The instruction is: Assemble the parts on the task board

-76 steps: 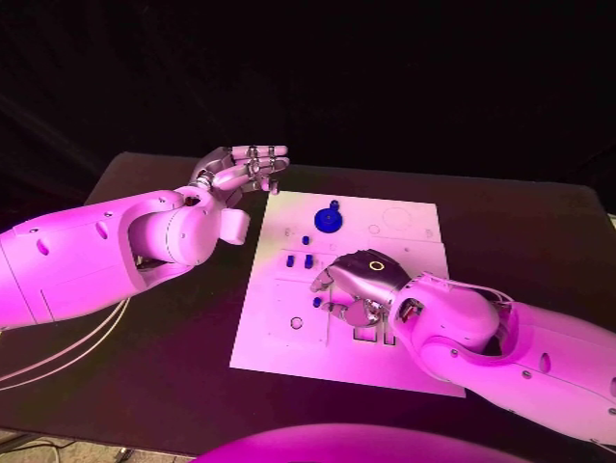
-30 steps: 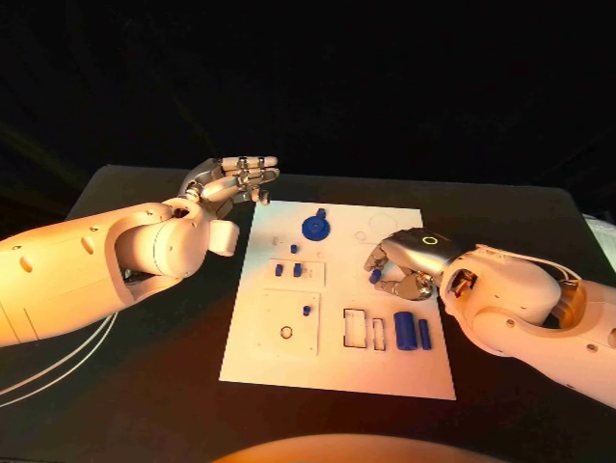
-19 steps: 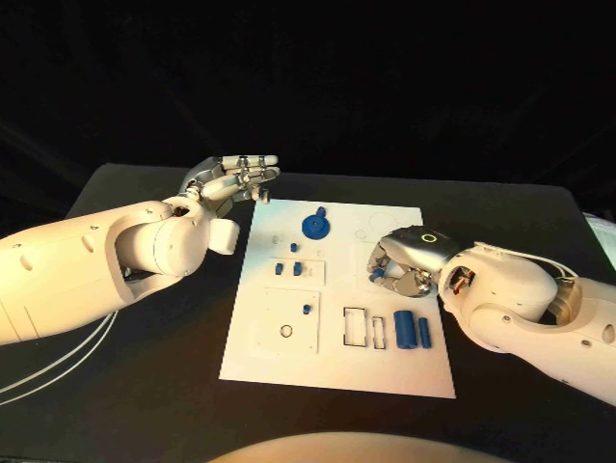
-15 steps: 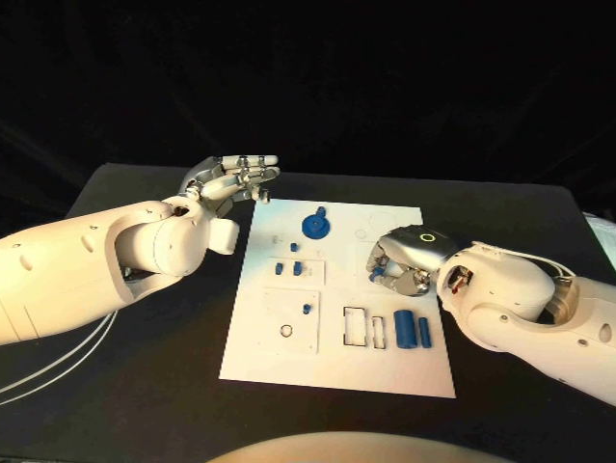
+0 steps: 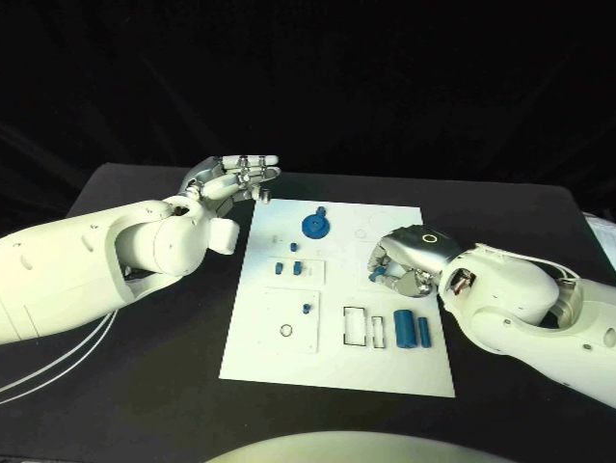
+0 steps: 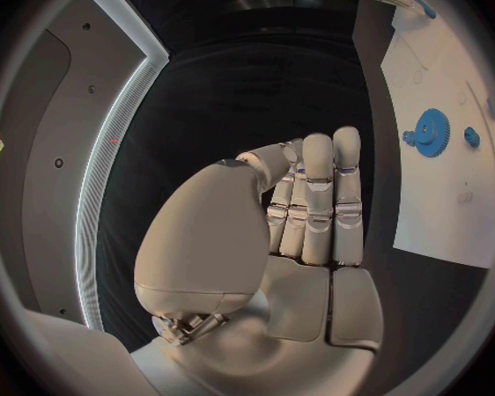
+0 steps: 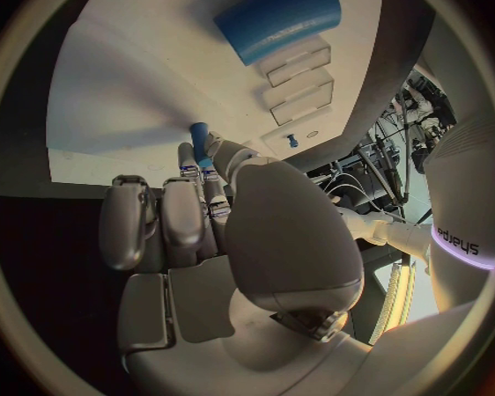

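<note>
- My right hand (image 5: 398,265) pinches a small blue peg (image 7: 200,143) over the task board's (image 5: 294,357) right half, its long axis running along my fingers, tip pointing out past them
- My left hand (image 5: 232,177) hovers off the board's far-left corner, fingers together, holding nothing

Black table (image 5: 141,386), black backdrop behind it, dim room beyond

Small blue peg (image 7: 200,141) in right hand (image 5: 398,265)
</note>
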Controlling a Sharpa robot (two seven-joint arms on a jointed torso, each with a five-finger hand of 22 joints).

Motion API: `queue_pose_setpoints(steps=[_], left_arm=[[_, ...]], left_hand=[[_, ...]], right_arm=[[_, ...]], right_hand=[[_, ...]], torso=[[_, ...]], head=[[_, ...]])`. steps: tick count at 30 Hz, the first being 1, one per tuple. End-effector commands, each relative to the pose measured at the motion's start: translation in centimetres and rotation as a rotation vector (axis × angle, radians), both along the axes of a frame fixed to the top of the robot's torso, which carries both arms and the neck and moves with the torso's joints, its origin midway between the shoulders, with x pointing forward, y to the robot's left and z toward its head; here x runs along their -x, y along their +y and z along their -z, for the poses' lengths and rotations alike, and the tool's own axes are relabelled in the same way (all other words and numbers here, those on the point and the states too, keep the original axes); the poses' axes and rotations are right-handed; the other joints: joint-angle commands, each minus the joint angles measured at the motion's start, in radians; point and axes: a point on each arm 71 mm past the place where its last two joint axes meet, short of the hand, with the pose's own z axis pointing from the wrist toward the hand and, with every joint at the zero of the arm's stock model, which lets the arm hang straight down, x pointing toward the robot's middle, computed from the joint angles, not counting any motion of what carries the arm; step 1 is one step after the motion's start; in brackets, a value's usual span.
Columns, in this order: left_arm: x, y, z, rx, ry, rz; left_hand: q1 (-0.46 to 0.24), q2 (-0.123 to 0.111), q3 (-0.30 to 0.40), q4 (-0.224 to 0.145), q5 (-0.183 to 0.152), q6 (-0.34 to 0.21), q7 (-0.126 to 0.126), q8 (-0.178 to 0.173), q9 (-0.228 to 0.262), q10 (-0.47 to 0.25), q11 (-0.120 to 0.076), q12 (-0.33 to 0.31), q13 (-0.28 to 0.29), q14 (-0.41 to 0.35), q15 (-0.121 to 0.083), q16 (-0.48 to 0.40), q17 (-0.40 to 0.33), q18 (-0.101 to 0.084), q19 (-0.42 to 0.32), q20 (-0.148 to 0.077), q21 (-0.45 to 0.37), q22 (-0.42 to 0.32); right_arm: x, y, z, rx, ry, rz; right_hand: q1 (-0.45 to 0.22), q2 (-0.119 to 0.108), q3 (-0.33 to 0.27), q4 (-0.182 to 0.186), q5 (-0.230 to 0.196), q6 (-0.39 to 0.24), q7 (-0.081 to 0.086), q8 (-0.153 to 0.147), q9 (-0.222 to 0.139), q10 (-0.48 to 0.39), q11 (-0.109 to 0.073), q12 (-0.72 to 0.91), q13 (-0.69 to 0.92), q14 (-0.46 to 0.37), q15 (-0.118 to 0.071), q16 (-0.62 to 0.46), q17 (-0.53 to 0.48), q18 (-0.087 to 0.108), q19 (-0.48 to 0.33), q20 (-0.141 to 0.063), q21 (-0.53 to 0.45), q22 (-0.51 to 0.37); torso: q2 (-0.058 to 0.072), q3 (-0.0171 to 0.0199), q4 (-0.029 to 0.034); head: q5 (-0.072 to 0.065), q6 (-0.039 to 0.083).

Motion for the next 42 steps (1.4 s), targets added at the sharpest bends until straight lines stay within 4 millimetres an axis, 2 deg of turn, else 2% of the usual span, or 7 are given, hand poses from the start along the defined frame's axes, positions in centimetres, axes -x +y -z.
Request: queue_pose_setpoints(steps=[1,7,10,21,23,29,42], left_arm=[[0.0,-0.2,-0.1,0.000,-0.007,0.021],[0.0,-0.2,0.0,-0.004,-0.001,0.024],[0.0,-0.4,0.1,-0.007,-0.001,0.031],[-0.1,-1.1,0.2,-0.008,-0.002,0.050],[-0.1,-1.3,0.3,-0.008,-0.002,0.053],[-0.2,-1.6,0.3,-0.007,-0.002,0.061],[-0.2,-1.9,0.3,-0.005,-0.002,0.068]], left_hand=[[-0.011,-0.002,-0.001,-0.003,0.002,-0.002,0.007,0.004,-0.001,-0.005,0.000,0.003,0.001,-0.007,-0.001,0.002,-0.001,0.019,-0.005,0.000,0.004,0.001],[-0.021,-0.001,-0.006,-0.001,0.001,-0.005,0.008,0.004,-0.001,-0.010,0.001,0.006,0.001,-0.009,0.000,0.003,-0.003,0.019,-0.007,0.002,0.002,0.000],[-0.025,0.000,-0.008,0.000,0.001,-0.006,0.008,0.004,-0.001,-0.013,0.002,0.007,0.000,-0.010,0.001,0.004,-0.004,0.019,-0.009,0.003,0.000,0.000],[-0.027,0.001,-0.009,0.000,0.001,-0.007,0.008,0.004,-0.001,-0.015,0.002,0.008,0.000,-0.012,0.002,0.004,-0.004,0.019,-0.010,0.003,-0.001,-0.001],[-0.027,0.001,-0.009,0.000,0.001,-0.007,0.008,0.004,-0.001,-0.015,0.002,0.008,0.000,-0.012,0.002,0.004,-0.004,0.019,-0.010,0.003,-0.001,-0.001],[-0.027,0.001,-0.009,0.000,0.001,-0.007,0.008,0.004,-0.001,-0.015,0.002,0.008,0.000,-0.012,0.002,0.004,-0.004,0.019,-0.010,0.003,-0.001,-0.001],[-0.027,0.001,-0.009,-0.001,0.002,-0.007,0.008,0.005,-0.001,-0.016,0.002,0.009,0.000,-0.013,0.002,0.004,-0.005,0.019,-0.011,0.003,-0.002,-0.001]], right_arm=[[0.3,-0.1,-0.9,-0.025,-0.024,0.011],[1.4,0.8,-2.7,-0.087,-0.040,-0.020],[1.8,1.7,-3.2,-0.122,-0.031,-0.041],[4.0,7.2,-3.0,-0.238,0.042,-0.183],[4.5,8.3,-2.5,-0.252,0.055,-0.213],[5.8,11.0,-0.5,-0.273,0.102,-0.281],[6.2,12.1,1.7,-0.249,0.162,-0.295]], right_hand=[[0.016,0.013,0.031,-0.030,0.003,0.006,-0.001,0.005,0.001,0.046,-0.041,-0.005,0.002,0.036,-0.007,0.003,-0.001,-0.013,0.008,-0.001,0.007,0.002],[0.015,0.011,0.033,-0.033,0.003,0.007,0.000,0.005,0.001,0.048,-0.040,-0.007,0.002,0.036,-0.007,0.004,0.000,-0.013,0.008,-0.001,0.009,0.004],[0.016,0.010,0.037,-0.037,0.004,0.007,0.002,0.004,0.001,0.048,-0.040,-0.009,0.002,0.036,-0.006,0.004,-0.001,-0.013,0.009,0.000,0.010,0.005],[0.014,0.010,0.052,-0.049,0.005,0.002,0.011,-0.003,0.000,0.045,-0.033,-0.021,0.001,0.033,-0.001,0.002,-0.008,-0.012,0.004,0.003,0.008,0.002],[0.014,0.011,0.054,-0.051,0.006,0.000,0.012,-0.004,0.000,0.044,-0.032,-0.024,0.000,0.033,0.000,0.001,-0.010,-0.012,0.003,0.004,0.008,0.002],[0.013,0.011,0.059,-0.055,0.008,-0.002,0.014,-0.007,0.000,0.043,-0.030,-0.027,0.000,0.032,0.001,0.000,-0.012,-0.011,0.001,0.005,0.007,0.000],[0.012,0.011,0.065,-0.061,0.009,-0.004,0.016,-0.010,-0.001,0.041,-0.028,-0.032,0.001,0.032,0.003,0.001,-0.012,-0.011,0.000,0.006,0.008,0.001]], torso=[[-0.002,-0.0015,-0.0030],[-0.004,-0.0015,-0.0025],[-0.005,-0.0007,0.0023],[-0.010,-0.0046,0.0194],[-0.010,-0.0045,0.0185],[-0.010,-0.0036,0.0173],[-0.009,-0.0031,0.0165]], head=[[-0.002,0.003],[0.000,0.004],[0.006,0.004],[0.022,-0.012],[0.036,-0.018],[0.051,-0.024],[0.051,-0.026]])
